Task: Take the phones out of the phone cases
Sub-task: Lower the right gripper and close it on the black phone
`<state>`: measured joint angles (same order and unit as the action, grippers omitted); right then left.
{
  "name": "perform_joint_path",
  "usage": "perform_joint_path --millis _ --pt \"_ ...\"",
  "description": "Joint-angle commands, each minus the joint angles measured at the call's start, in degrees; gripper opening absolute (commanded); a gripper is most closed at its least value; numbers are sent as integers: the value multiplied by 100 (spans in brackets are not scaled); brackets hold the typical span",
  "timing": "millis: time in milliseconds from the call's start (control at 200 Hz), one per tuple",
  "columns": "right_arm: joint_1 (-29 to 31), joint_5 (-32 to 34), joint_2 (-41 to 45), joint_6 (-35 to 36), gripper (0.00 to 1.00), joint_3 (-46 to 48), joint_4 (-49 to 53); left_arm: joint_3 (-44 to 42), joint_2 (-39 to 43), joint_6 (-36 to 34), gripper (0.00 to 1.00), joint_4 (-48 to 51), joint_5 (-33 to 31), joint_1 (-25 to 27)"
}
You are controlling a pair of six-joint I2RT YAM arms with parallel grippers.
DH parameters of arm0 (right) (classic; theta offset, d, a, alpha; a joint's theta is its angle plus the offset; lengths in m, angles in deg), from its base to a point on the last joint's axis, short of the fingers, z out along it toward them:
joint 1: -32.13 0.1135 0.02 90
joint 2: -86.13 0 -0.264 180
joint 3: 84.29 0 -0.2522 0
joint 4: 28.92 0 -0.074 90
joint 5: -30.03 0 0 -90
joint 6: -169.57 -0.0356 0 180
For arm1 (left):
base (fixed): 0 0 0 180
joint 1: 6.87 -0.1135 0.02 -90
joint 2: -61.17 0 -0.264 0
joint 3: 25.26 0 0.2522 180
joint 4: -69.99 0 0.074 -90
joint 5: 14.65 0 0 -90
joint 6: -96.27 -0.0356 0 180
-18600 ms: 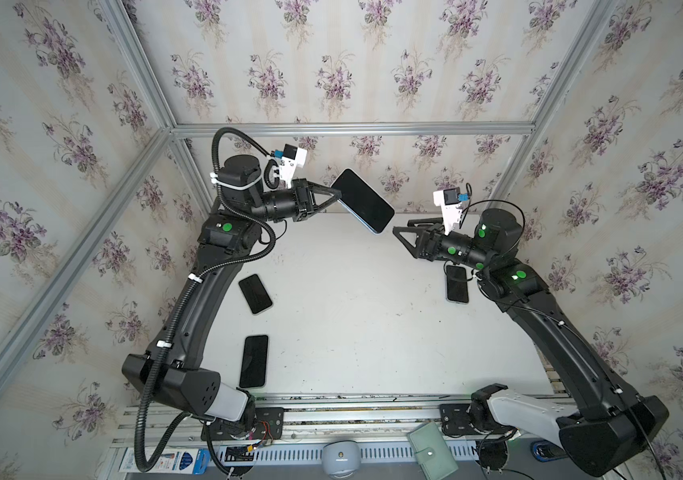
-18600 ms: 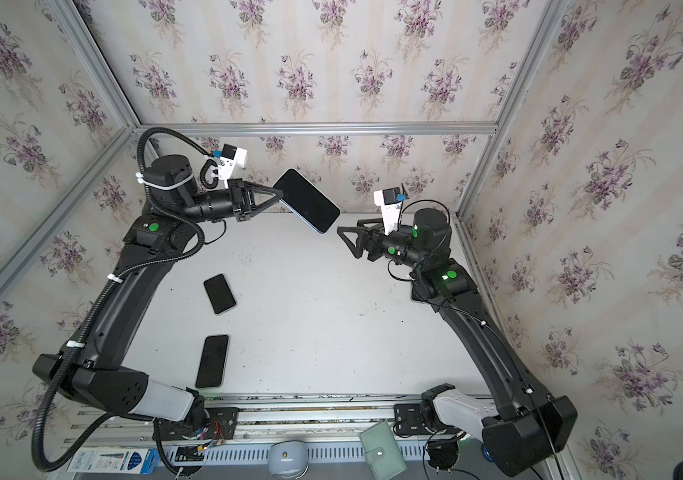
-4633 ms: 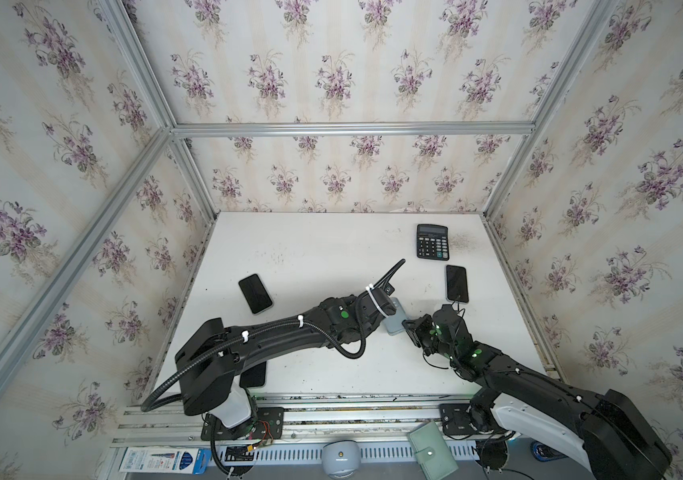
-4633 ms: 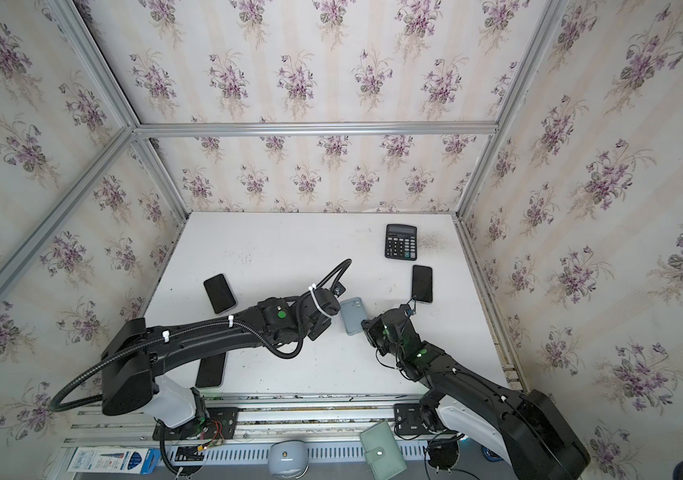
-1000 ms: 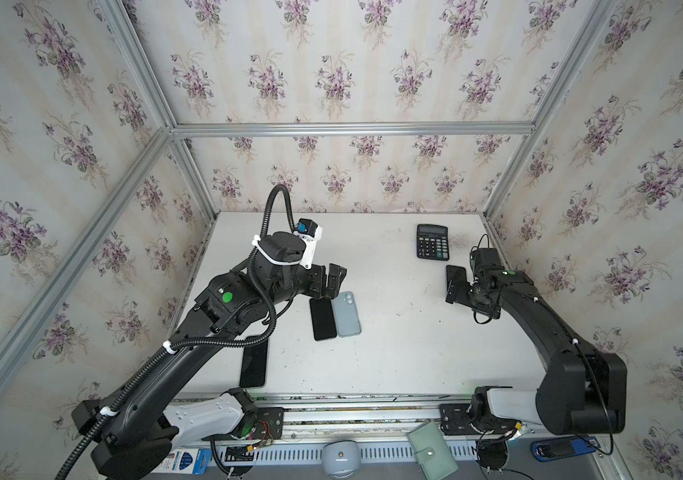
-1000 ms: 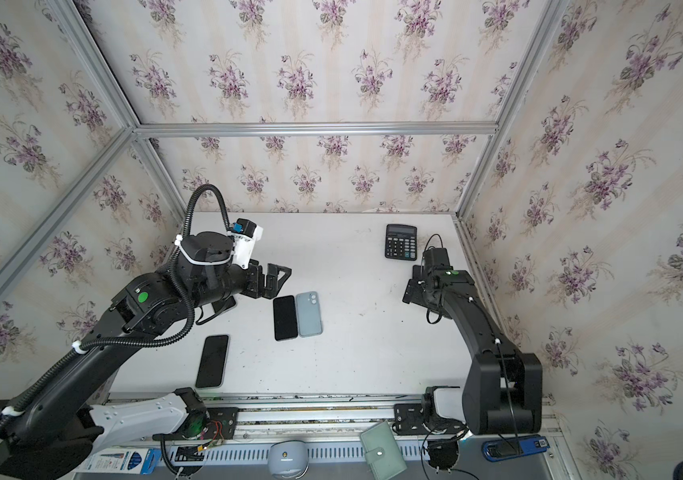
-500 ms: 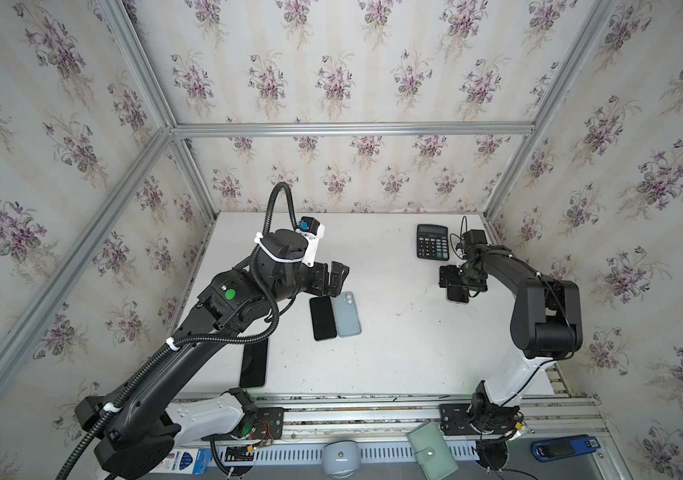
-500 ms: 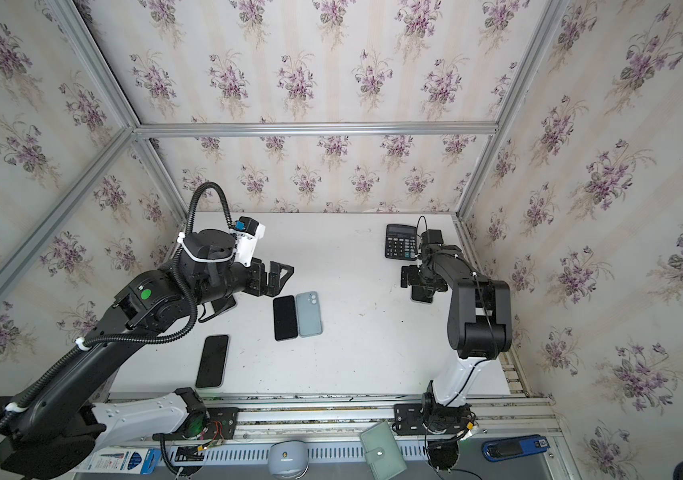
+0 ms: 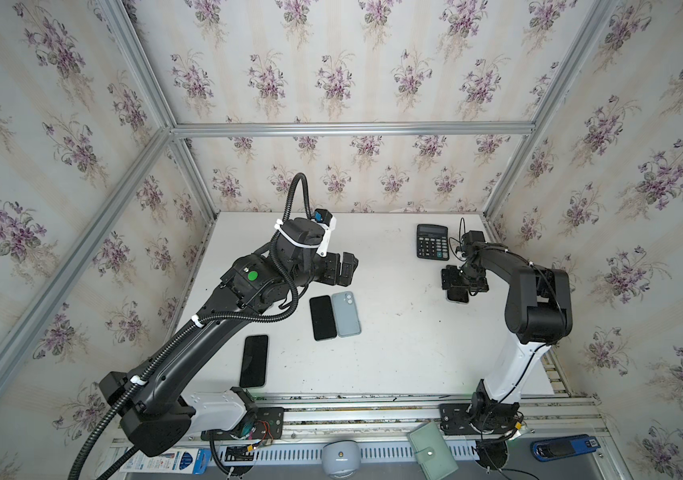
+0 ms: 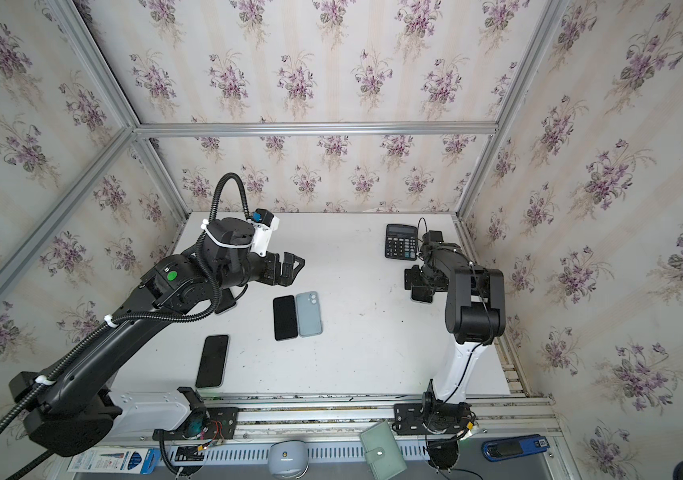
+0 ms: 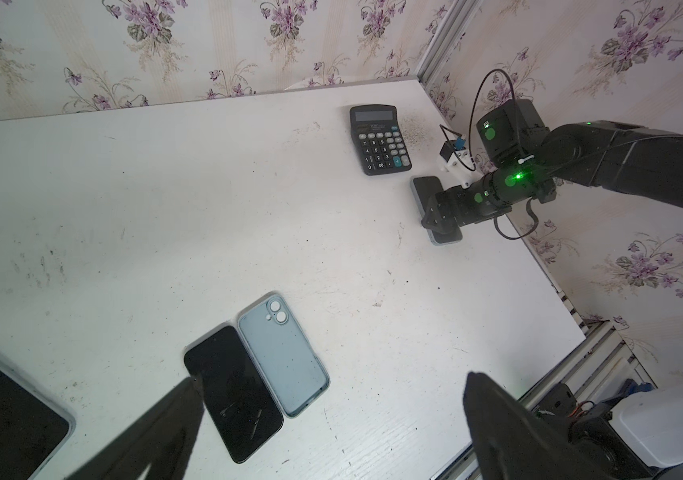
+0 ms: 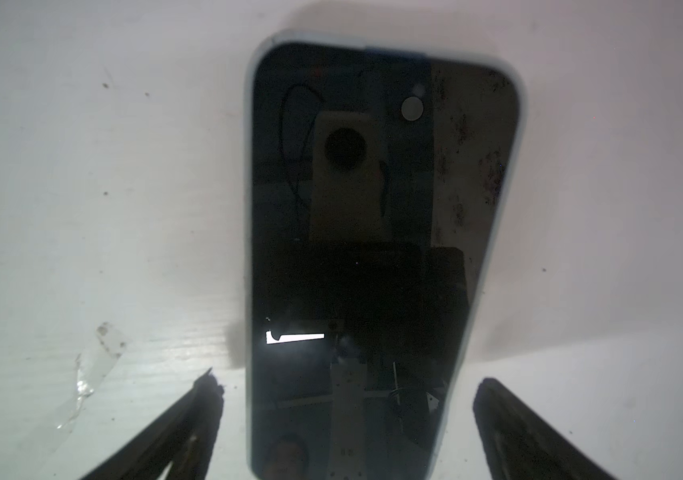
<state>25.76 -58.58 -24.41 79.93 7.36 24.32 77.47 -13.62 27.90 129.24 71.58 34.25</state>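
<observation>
**R gripper (image 12: pixel 348 384) open over cased phone (image 12: pixel 373 208)**

R jaws spread wide, straddling one end of the phone, no grip seen. Phone sits in its pale case, flat, screen up, on table (image 9: pixel 393 353) near calculator (image 9: pixel 432 242). L gripper (image 11: pixel 330 379) also open, empty, hovers mid-table. Near it: bare phone (image 9: pixel 322 318) and empty case (image 9: pixel 346 313), edge to edge.

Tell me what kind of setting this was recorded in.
Probably a robot data-collection cell: floral wallpaper panels on aluminium framing box in a white table, with the left arm and right arm mounted on a rail.
</observation>
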Motion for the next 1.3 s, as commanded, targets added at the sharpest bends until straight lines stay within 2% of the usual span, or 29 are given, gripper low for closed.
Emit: perform_joint_path --millis 0,220,280,570,790,1104,1294 --pt "-22 -138 -93 95 98 -66 23 85 -96 36 100 -76 84 -8" --pt "-65 -183 -231 116 94 -119 25 199 -263 60 100 -74 187 -8" --pt "-87 -216 -235 122 89 -86 -3 229 -298 78 100 -75 210 -8" --pt "-118 -372 -231 237 81 -47 80 296 -422 114 100 -93 361 -8" --pt "-110 -555 -103 245 68 118 26 370 -544 167 100 -136 483 -10" --pt "-75 -874 670 24 60 829 -618 464 -1085 799 100 -458 1193 -230" --pt "235 -1116 1439 -244 58 1544 -1318 534 -1603 1224 100 -785 1683 -400"
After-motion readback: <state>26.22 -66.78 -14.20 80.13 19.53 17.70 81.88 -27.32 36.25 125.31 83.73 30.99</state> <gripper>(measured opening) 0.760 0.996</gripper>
